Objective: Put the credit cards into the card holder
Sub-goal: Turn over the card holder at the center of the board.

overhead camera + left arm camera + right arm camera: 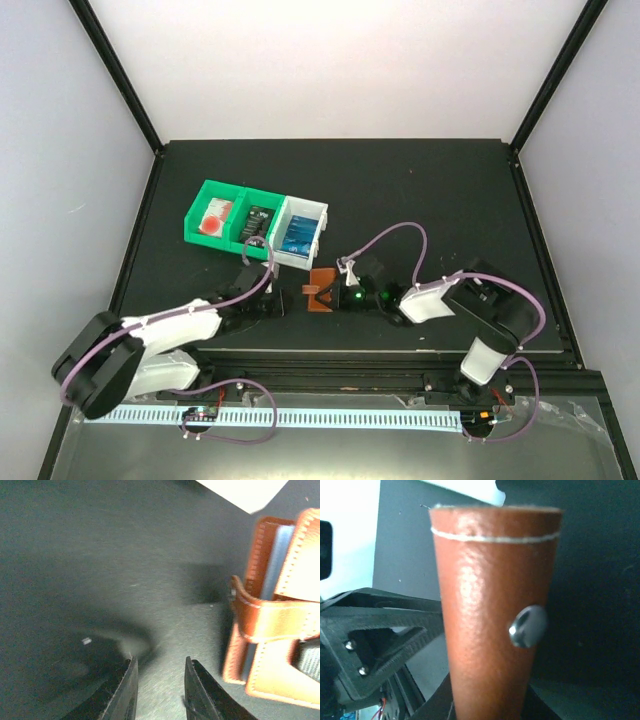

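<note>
The brown card holder [321,291] stands on the black table between my two grippers. My right gripper [341,294] is shut on its snap flap [492,605], which fills the right wrist view, with the metal stud [527,626] on its side. My left gripper [159,682] sits just left of the card holder [272,630], jaws a little apart with only bare table between them. A bluish strip [281,560] shows between the leather leaves. A red and white credit card [213,217], a black one [257,222] and a blue one [296,236] lie in the bins.
Two joined green bins [196,236] and a white bin [318,214] stand in a row just behind the left gripper. The white bin's corner [245,492] shows at the top of the left wrist view. Black frame posts rise at the table's back corners.
</note>
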Robot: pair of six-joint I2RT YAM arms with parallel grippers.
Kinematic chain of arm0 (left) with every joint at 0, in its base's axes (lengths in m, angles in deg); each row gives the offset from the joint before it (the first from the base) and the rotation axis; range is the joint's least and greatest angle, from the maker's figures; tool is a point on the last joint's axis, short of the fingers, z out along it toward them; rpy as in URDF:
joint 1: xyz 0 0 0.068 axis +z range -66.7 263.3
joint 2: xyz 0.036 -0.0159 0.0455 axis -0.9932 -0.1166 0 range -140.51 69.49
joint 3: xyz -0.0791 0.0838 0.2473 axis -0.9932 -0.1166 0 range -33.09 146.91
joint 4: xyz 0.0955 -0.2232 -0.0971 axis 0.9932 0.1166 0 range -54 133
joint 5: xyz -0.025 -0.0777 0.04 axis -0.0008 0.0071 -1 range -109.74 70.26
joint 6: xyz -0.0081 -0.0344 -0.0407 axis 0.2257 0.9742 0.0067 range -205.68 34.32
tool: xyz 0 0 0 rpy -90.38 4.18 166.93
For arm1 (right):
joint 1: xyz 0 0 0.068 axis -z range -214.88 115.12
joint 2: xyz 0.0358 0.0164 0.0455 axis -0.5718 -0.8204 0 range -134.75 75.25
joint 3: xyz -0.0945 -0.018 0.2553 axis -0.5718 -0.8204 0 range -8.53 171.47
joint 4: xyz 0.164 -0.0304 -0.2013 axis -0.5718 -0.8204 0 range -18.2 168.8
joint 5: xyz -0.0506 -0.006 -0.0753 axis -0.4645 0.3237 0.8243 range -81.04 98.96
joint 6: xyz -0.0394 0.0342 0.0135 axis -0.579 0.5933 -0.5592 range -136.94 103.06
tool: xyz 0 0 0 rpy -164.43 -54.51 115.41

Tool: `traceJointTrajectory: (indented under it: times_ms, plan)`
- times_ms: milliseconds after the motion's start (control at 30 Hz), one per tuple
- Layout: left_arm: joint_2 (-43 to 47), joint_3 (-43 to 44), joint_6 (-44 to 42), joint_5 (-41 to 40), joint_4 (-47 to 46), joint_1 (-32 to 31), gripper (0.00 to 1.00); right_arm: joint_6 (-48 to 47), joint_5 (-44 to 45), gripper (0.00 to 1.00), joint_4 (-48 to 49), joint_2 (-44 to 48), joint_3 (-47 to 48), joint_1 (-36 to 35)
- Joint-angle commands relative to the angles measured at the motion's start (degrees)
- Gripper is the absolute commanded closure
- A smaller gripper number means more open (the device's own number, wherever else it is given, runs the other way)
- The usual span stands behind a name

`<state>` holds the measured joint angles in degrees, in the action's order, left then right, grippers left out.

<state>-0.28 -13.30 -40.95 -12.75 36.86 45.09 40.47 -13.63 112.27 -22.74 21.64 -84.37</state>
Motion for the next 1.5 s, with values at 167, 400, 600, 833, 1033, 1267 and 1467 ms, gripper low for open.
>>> traceJointTrajectory:
  times_ms: [167, 400, 600, 833, 1033, 1267, 1467]
  plan:
    - [19.1, 2.1, -0.8, -14.2, 18.6, -0.1, 0.57, -14.3, 16.1, 0.91, -38.7, 13.6, 8.5, -0.2]
    - [29.4, 3.6, -2.0, -14.2, 21.1, 0.0, 0.39, -16.7, 42.4, 0.99, -76.8, 19.7, 17.8, -0.2]
    - [29.8, 6.6, -3.8, -11.9, 23.3, 0.1, 0.36, -10.6, 56.5, 0.98, -97.0, 17.8, 23.7, -0.2]
    - [31.2, 9.4, -5.1, -12.4, 25.8, 0.2, 0.35, -5.6, 61.3, 0.98, -103.9, 5.1, 27.3, -1.9]
    - [32.6, 10.8, -5.6, -14.0, 27.6, 0.3, 0.34, -5.6, 59.9, 0.95, -103.7, -5.7, 34.9, -8.0]
    - [33.0, 11.5, -6.0, -14.3, 29.0, 0.6, 0.34, -12.2, 49.5, 0.73, -91.9, -9.9, 37.7, -11.4]
    - [33.0, 11.9, -6.6, -11.8, 28.6, 0.8, 0.28, -14.5, 41.4, 0.55, -81.8, -4.7, 35.6, -11.4]
